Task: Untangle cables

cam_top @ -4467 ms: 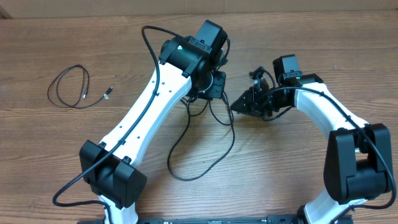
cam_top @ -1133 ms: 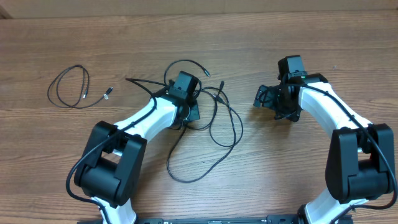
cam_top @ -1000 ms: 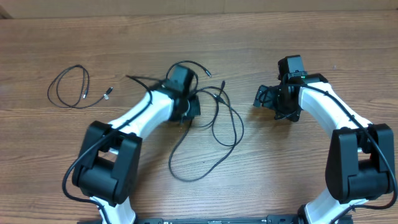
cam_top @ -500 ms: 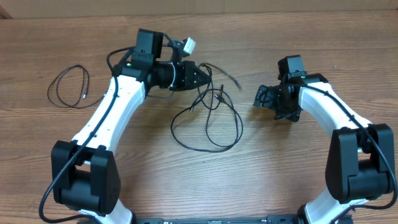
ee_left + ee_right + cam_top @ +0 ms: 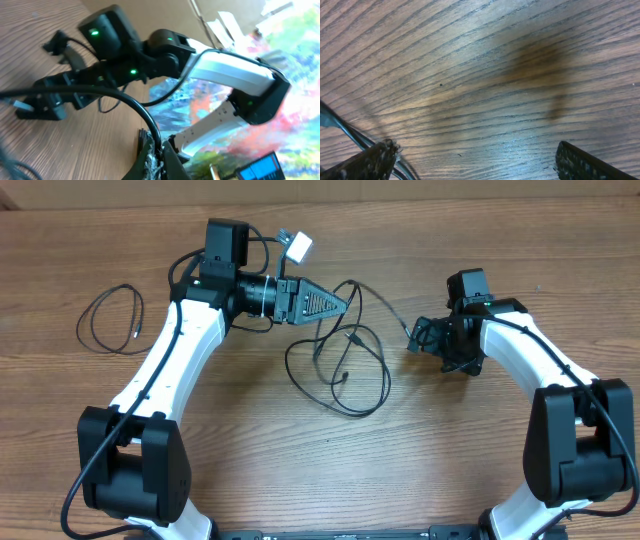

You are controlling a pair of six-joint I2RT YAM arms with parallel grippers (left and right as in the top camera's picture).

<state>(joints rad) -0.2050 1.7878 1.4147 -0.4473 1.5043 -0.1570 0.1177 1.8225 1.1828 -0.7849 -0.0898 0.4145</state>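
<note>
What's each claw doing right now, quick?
Left claw: closed, pinching a black cable.
Right claw: open, holding nothing.

Even, bright light, faint shadows beneath the cables point(image 5: 350, 340); left wrist view motion-blurred

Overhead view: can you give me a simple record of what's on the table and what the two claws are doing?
Table: bare wood
Tangled cables: thin black loops in the middle, between the arms
Spare cable: a loop lying apart on the left
Left gripper: shut on a strand of the tangled cables
Right gripper: open, next to the tangle
</note>
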